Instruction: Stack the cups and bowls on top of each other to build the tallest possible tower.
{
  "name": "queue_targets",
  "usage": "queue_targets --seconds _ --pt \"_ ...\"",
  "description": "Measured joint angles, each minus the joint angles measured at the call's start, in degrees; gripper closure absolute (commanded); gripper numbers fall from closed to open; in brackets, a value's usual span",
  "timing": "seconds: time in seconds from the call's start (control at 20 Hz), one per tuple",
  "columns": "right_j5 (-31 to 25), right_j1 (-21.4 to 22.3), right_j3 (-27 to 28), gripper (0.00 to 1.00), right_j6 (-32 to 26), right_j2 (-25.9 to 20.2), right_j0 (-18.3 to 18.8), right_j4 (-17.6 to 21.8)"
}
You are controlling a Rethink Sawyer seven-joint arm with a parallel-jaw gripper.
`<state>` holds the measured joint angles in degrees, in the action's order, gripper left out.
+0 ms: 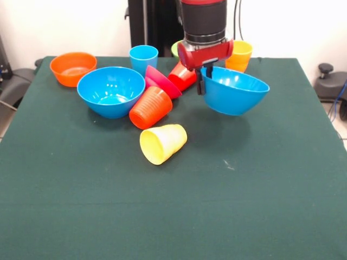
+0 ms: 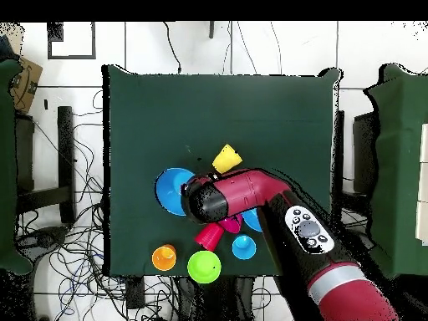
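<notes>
Between jaws (image 1: 205, 80): blue bowl (image 1: 236, 92) rim, lifted.

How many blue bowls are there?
2. One blue bowl sits on the table beside the tipped orange cup. The other blue bowl is lifted, tilted, its rim pinched by the gripper.

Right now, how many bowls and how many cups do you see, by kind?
Round plastic bowls: 5 (two bright blue, orange, pink-red, lime-green)
Tapered plastic cups: 5 (light blue, red, orange, pale yellow, yellow-orange)
Total: 10
</notes>
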<state>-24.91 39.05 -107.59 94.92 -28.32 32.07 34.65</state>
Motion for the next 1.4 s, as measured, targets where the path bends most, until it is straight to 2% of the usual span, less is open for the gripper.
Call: queue_targets --seconds 0.4,0.9,1.4 --pt "0.00 -2.48 2.03 1.00 0.00 1.19 -1.99 4.51" --pt "0.00 -4.03 4.31 1.00 0.00 1.19 -1.37 4.98" --pt "0.00 -5.49 5.93 1.00 0.00 1.05 1.60 5.00"
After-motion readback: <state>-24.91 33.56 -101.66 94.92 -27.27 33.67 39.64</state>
